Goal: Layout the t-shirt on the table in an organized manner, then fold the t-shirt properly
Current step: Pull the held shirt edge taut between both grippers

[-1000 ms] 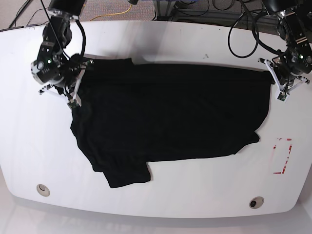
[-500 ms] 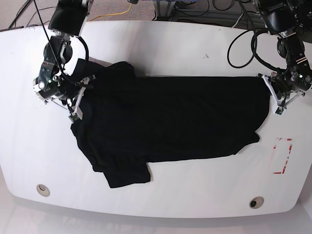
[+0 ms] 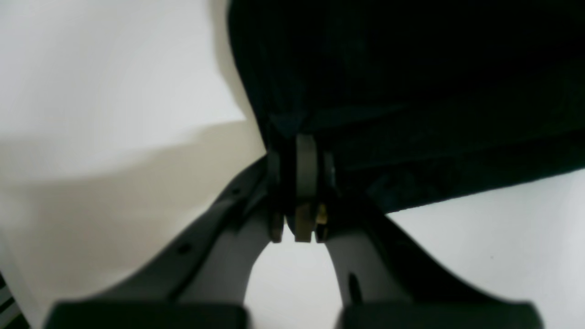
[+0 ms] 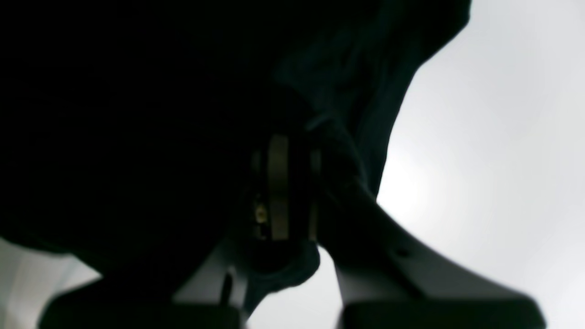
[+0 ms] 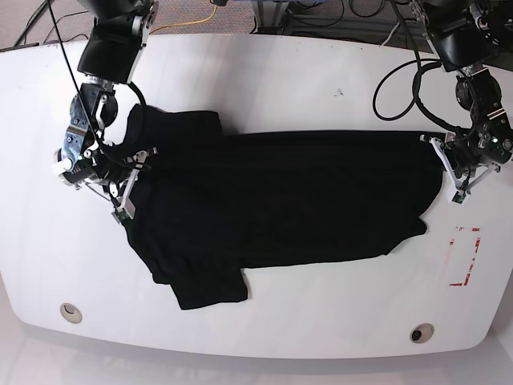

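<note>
The black t-shirt [image 5: 280, 200] lies stretched sideways across the white table [image 5: 321, 80], one sleeve bunched at the lower left and another fold at the upper left. In the base view my left gripper [image 5: 449, 164] holds the shirt's right edge. In the left wrist view the left gripper [image 3: 299, 151] is shut on the t-shirt [image 3: 411, 82] hem. At the left of the base view my right gripper [image 5: 132, 180] grips the shirt's left edge. Its own view has the right gripper [image 4: 281, 151] shut in dark t-shirt [image 4: 137, 114] cloth.
A red rectangular outline [image 5: 465, 257] is marked on the table at the right. Two small round holes [image 5: 70, 311] [image 5: 420, 332] sit near the front edge. Cables [image 5: 401, 72] trail behind the right arm base at the back.
Both grippers have moved toward the table's front, dragging the shirt's top edge with them. The upper left fold has spread out behind the right gripper.
</note>
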Controlling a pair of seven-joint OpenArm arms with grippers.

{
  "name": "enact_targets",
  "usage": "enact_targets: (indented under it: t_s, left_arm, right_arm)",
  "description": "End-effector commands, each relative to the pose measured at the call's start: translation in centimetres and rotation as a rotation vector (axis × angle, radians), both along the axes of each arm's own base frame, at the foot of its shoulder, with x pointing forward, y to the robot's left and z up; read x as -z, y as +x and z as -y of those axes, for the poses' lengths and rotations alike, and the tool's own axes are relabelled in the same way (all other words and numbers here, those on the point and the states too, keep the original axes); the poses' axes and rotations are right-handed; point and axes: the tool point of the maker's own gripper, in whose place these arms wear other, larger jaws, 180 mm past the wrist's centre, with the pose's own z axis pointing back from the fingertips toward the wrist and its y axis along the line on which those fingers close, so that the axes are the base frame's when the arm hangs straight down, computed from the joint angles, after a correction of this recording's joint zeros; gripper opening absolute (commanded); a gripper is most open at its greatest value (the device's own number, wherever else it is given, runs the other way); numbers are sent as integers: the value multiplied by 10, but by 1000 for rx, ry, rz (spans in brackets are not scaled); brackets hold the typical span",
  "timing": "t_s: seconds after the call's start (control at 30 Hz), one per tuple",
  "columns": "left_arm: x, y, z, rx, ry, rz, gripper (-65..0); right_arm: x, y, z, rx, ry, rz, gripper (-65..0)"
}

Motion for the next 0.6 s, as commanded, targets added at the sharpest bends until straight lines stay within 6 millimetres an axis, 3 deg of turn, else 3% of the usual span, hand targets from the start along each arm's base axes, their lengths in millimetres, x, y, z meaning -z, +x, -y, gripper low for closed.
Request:
enact_targets:
  t_s: [0.0,0.17,0.3,0.37,0.47,0.5,0.57]
  left_arm:
    - [-15,15,-2,19,29,41,-597]
    - [-11,15,5,42,26,29,-496]
    - [-14,20,8,49,15,60,-458]
    - [-14,22,9,51,11,73,-447]
    - [-6,17,3,41,28,40,-425]
    - [0,15,-1,33,42,18,-414]
    - [2,15,-6,26,58,6,-403]
  right_arm:
    - [-8,13,6,10,-2,40,-629]
    - [-2,16,4,13,21,30,-629]
    - [3,16,3,15,34,22,-625]
    - [3,17,2,15,39,28,-591]
    - [4,17,2,16,42,31,-468]
    - [4,16,2,17,42,31,-384]
    - [3,17,2,16,40,35,-277]
